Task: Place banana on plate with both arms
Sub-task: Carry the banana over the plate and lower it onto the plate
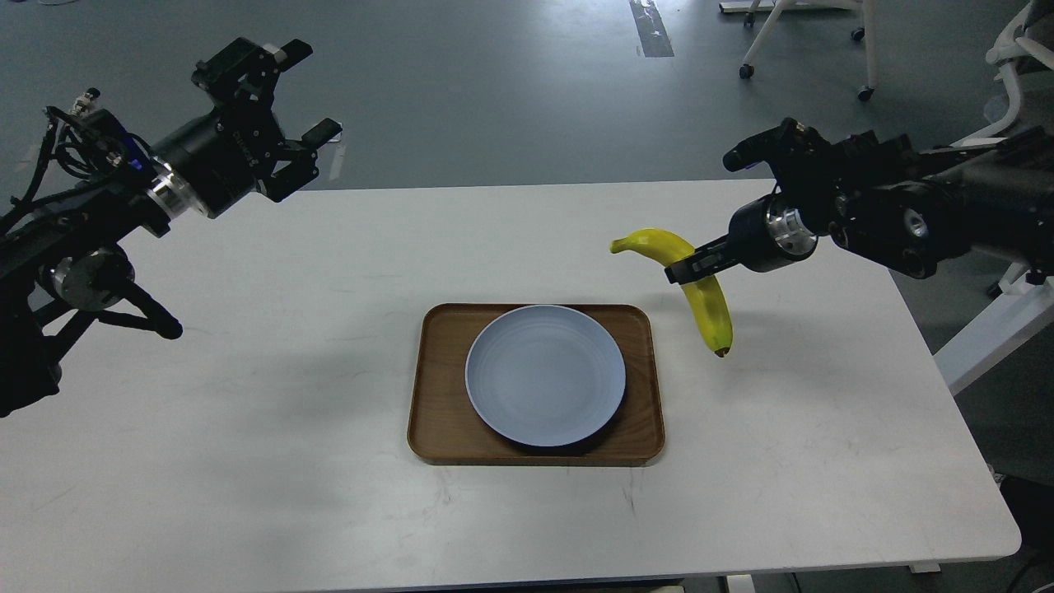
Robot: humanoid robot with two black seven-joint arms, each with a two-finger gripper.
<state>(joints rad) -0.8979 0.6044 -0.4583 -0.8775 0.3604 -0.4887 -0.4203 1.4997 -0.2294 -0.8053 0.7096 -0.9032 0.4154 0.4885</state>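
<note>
The yellow banana (692,276) hangs in the air above the table, just right of the tray's far right corner, its dark tip pointing down. My right gripper (685,268) is shut on the banana near its middle bend. The pale blue-grey plate (545,375) lies empty on the brown wooden tray (432,412) at the table's middle. My left gripper (296,99) is open and empty, held high over the table's far left corner, far from the plate.
The white table (247,412) ends close to the right of my right arm. Chair legs on castors (807,49) stand on the floor behind the table. A white stand (988,329) is at the right edge.
</note>
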